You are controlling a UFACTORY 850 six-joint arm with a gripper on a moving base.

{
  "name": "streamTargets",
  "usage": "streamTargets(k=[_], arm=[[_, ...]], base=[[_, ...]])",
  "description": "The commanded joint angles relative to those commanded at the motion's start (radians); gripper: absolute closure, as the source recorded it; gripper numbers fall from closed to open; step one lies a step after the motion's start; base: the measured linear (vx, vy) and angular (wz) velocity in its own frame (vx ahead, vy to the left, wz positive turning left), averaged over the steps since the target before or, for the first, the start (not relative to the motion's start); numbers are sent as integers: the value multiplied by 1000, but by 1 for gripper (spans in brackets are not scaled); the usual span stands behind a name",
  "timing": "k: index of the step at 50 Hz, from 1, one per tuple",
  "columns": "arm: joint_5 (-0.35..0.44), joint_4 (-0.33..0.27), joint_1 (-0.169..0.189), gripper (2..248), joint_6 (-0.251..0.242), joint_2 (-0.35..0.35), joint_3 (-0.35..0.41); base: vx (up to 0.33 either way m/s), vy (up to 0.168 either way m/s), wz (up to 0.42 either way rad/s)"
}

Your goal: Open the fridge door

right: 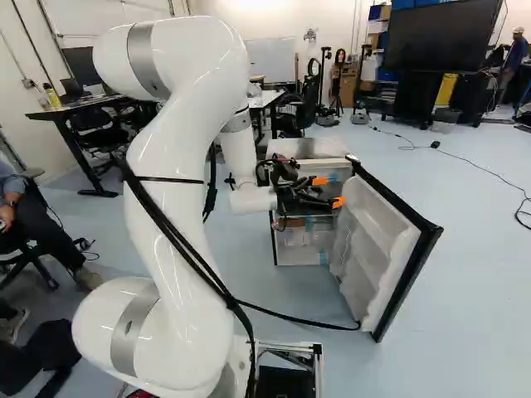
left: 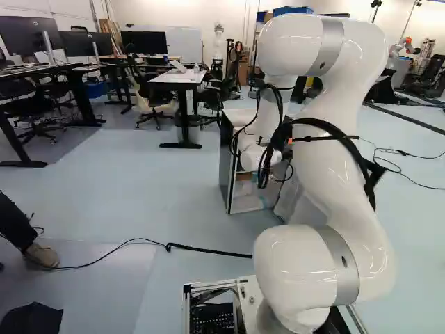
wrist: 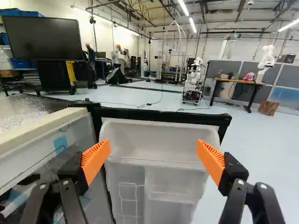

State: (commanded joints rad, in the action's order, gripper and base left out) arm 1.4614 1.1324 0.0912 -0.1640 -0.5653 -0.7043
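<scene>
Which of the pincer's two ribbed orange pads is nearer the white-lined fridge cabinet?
The ribbed orange pad beside the white-lined cabinet, upper one in the right base view; the other pad stands toward the free edge of the black-framed door.

No words, brands or numbers can be read in any view. No label or sign is legible either

Black tool (right: 334, 190) — orange pads (wrist: 95, 159), white door lining (wrist: 154, 140)
</scene>
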Motion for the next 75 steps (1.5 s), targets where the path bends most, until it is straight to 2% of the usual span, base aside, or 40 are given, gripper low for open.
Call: streamTargets(k=[19, 38, 57, 75], arm=[[-21, -41, -3, 3, 6, 31, 22], [-64, -122, -10, 3, 18, 91, 67], [-128, -245, -20, 3, 36, 183, 134], [-207, -398, -32, 3, 58, 297, 217]], base=[[0, 0, 0], [0, 0, 0], [0, 0, 0], [0, 0, 0]])
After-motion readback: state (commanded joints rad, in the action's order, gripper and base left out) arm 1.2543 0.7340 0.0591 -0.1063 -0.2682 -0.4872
